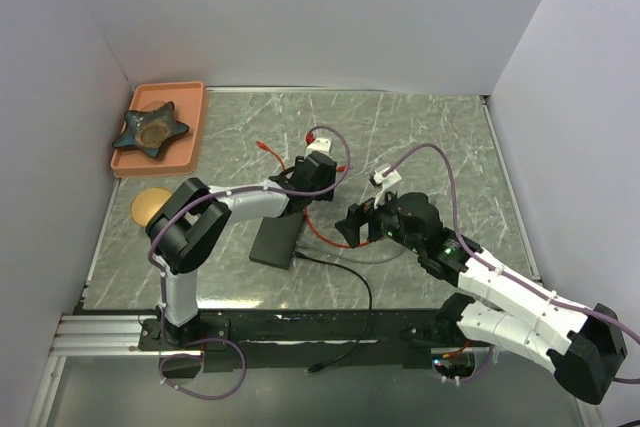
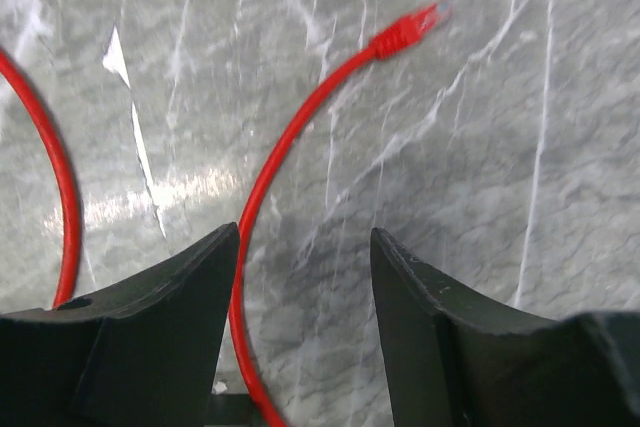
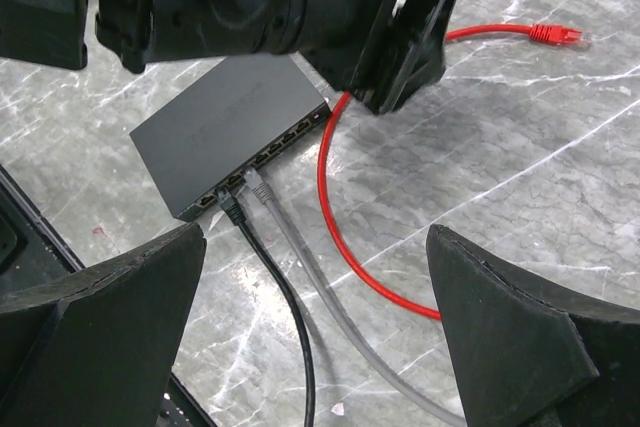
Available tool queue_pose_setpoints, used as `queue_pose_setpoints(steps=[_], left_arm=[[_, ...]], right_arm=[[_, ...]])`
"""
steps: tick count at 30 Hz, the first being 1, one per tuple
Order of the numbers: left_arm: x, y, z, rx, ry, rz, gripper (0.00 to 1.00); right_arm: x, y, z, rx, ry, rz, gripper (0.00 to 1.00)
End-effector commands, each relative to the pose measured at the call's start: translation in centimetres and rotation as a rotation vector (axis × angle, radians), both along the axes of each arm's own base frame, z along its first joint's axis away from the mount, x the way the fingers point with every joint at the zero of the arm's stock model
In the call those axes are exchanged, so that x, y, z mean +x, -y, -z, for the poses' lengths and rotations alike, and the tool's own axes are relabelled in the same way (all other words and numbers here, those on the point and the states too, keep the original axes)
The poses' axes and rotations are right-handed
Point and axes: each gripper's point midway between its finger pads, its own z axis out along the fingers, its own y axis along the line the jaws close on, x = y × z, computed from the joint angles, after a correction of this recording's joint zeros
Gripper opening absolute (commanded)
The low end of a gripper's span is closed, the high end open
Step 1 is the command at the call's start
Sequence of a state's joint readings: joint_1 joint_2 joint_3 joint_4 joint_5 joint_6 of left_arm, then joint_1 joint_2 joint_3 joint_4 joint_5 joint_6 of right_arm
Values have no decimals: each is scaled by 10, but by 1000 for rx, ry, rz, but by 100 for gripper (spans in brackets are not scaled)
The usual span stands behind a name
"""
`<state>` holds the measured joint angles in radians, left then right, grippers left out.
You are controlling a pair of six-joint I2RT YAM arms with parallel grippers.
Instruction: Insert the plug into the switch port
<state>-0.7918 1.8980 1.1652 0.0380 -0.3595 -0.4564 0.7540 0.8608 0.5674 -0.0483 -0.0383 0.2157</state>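
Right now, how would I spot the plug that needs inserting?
On the grey marble table, find the flat matte-black switch box. A thin red cable curves past it; the plug is the red connector at its loose end, whereas the black plug and grey plug sit in ports.

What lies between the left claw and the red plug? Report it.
Left wrist view: between the open left claw and the red plug runs only its own red cable, over bare marble tabletop.
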Motion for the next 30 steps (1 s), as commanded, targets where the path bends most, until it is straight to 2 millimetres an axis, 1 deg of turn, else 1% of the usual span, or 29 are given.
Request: queue_pose_setpoints(steps=[1, 2, 4, 5, 6, 8, 11, 12, 16, 19, 20, 22, 23, 25, 26, 27, 29, 30], left_arm=[[16, 3, -18, 19, 53, -32, 61], [17, 2, -9, 36, 39, -38, 60], [21, 2, -3, 46, 33, -46, 60], [22, 2, 6, 49, 18, -52, 60], [21, -4, 13, 66, -8, -56, 60], [21, -4, 21, 54, -28, -49, 60], [20, -9, 32, 50, -59, -45, 58], [24, -10, 31, 33, -49, -51, 58], [22, -15, 39, 31, -71, -38, 53], [18, -17, 47, 22, -97, -22, 38], [17, -18, 49, 19, -103, -19, 30], [13, -18, 54, 10, -120, -12, 17], [12, -20, 56, 9, -125, -14, 1], [9, -21, 59, 3, -129, -26, 1], [9, -21, 59, -6, -129, -31, 1], [8, -22, 60, -12, -132, -35, 1], [8, -19, 55, -45, -127, -46, 1], [4, -21, 55, -55, -132, -49, 1]], right_arm=[[6, -3, -12, 34, 35, 2, 99], [5, -4, -12, 33, 33, -1, 99], [6, -4, -12, 33, 34, -2, 99], [6, -4, -11, 30, 31, -1, 99], [6, -3, -10, 28, 30, 0, 99], [6, -3, -11, 28, 32, -2, 99], [7, -3, -10, 24, 31, 2, 99], [7, -3, -8, 20, 29, 2, 99], [8, -5, -7, 18, 25, -3, 99], [8, -6, -4, 9, 14, -6, 99], [8, -6, -3, 8, 11, -4, 99], [10, -9, -5, 23, 19, -5, 99], [10, -10, -7, 32, 22, -8, 99], [10, -13, -7, 41, 13, -18, 99], [12, -14, -4, 38, 1, -18, 99], [13, -16, -6, 42, 1, -22, 99], [15, -16, -5, 47, -5, -18, 99], [17, -16, -8, 58, -9, -13, 99]])
